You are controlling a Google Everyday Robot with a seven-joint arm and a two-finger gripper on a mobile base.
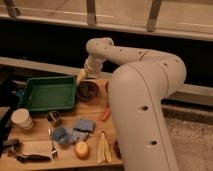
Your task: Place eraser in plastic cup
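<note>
My gripper point(82, 78) hangs at the end of the white arm, just above the left rim of a dark brown bowl point(88, 92) at the back of the wooden table. Its pale fingers look open and nothing shows between them. The plastic cup point(61, 135) is small and light blue. It stands upright near the front of the table, well below and left of the gripper. The eraser is hidden from me, and the bowl's inside is too dark to read.
A green tray point(47, 93) lies left of the bowl. A white cup point(21, 119) and a metal cup point(53, 118) stand front left. A blue cloth point(83, 125), a round fruit point(81, 149), a banana point(103, 147) and an orange-red stick point(105, 115) crowd the front. My own arm hides the table's right side.
</note>
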